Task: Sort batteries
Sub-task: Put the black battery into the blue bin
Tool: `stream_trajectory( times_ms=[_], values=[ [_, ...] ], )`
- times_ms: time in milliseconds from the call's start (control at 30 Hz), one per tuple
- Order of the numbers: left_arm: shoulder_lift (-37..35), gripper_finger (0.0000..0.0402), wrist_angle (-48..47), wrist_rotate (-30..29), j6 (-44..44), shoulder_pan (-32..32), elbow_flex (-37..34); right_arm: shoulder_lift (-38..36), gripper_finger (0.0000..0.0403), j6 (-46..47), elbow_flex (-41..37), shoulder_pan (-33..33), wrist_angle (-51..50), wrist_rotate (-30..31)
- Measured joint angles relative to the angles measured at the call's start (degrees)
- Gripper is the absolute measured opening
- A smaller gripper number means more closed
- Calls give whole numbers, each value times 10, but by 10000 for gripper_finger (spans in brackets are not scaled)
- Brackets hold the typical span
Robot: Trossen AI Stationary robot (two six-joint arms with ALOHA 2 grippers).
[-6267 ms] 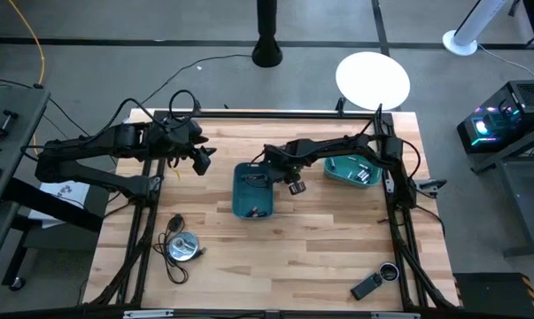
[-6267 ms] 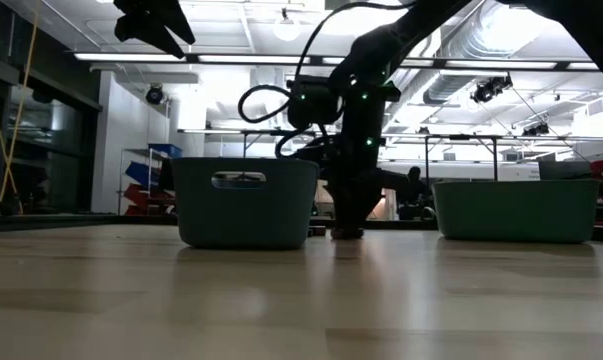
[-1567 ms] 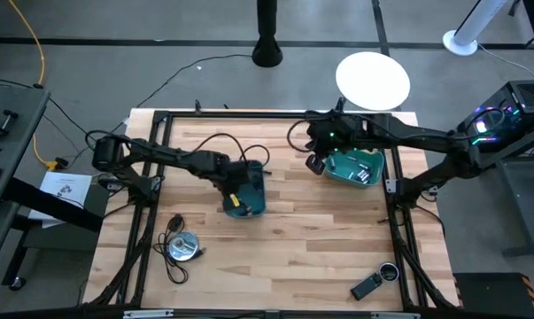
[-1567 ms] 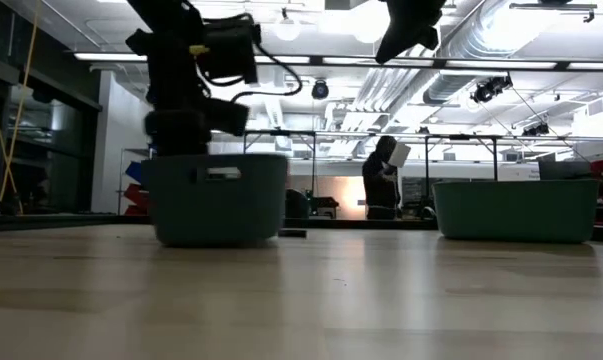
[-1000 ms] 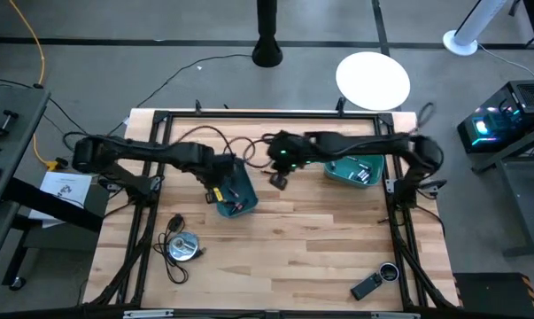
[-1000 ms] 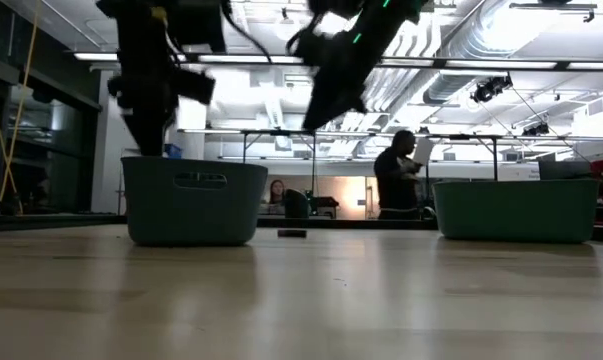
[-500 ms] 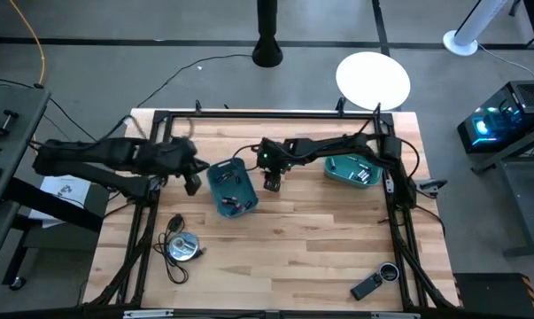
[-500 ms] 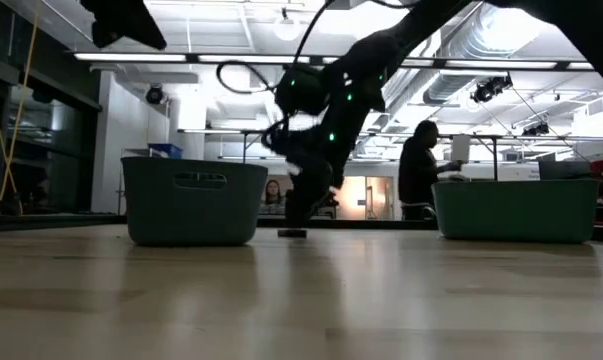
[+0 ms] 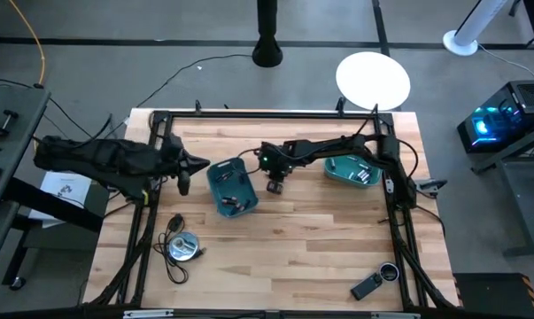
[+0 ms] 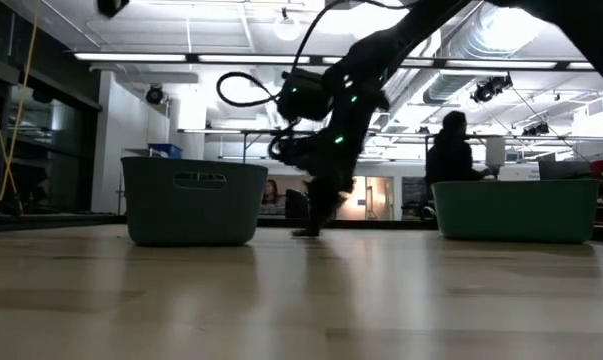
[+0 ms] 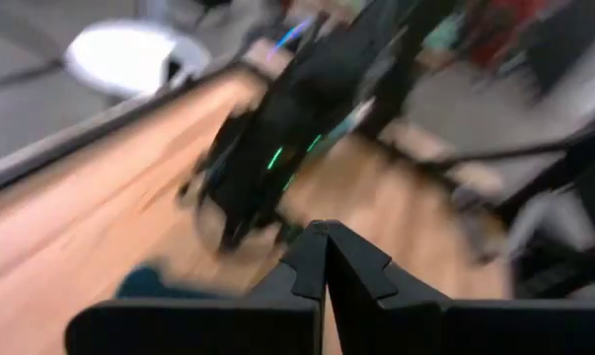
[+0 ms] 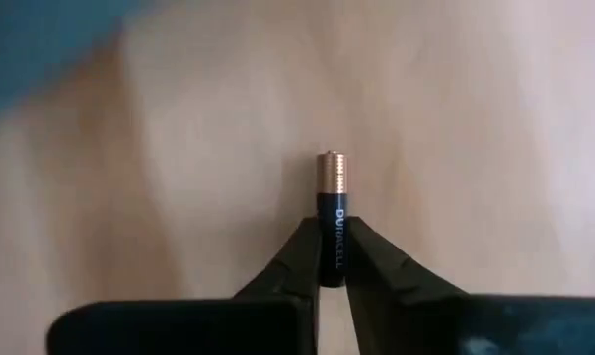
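Observation:
My right gripper (image 9: 274, 185) is down at the table between the two teal bins, shut on a black battery (image 12: 334, 222) with a coppery end. In the low view it (image 10: 309, 228) stands just above the wood. The left bin (image 9: 230, 188) holds a few small batteries and rests on its base; the right bin (image 9: 352, 168) holds several more. My left gripper (image 9: 183, 174) is shut and holds nothing, up in the air left of the left bin; its fingertips (image 11: 325, 244) meet. My right gripper pinches the battery's black end (image 12: 334, 258) between its two fingertips. The battery runs in line with the fingers, its coppery end (image 12: 334, 172) sticking out past them. The fingers come from above, slanting down. Whether the battery is clear of the table, I cannot tell.
A round silver disc with a black cable (image 9: 182, 246) lies near the left front. A black remote-like device (image 9: 367, 286) and a small ring lie at the right front. A person stands in the room beyond the table (image 10: 451, 165). Bare wood lies in the middle and front.
My right gripper has come down toward the table beside the left bin, over a battery lying there, and has shut on it. My left gripper has left the left bin and drawn back up and toward the table's left edge, still shut.

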Motion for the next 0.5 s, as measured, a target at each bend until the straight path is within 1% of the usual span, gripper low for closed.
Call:
stream_trajectory(
  times_ms=[67, 100, 167, 267, 333, 400, 500],
  values=[
    [-9, 0, 61, 1, 32, -7, 0, -29, 12, 0, -5, 3, -19, -7],
    [-15, 0, 83, -1, 48, -9, 0, -45, 9, 0, -4, 5, -3, -9],
    [-23, 0, 106, -19, 71, -10, 0, -83, 9, 0, 0, 8, 25, -41],
    [-37, 0, 90, -71, 84, -10, 0, -104, 18, 5, 2, 16, 99, -129],
    [-42, 0, 71, -110, 80, -9, 0, -102, 20, 36, -1, 28, 132, -159],
    [-44, 0, 52, -130, 73, -9, 0, -97, 21, 63, -1, 42, 167, -153],
    [-44, 0, 32, -137, 48, -9, 0, -89, 33, 90, 1, 61, 190, -107]
  ],
)
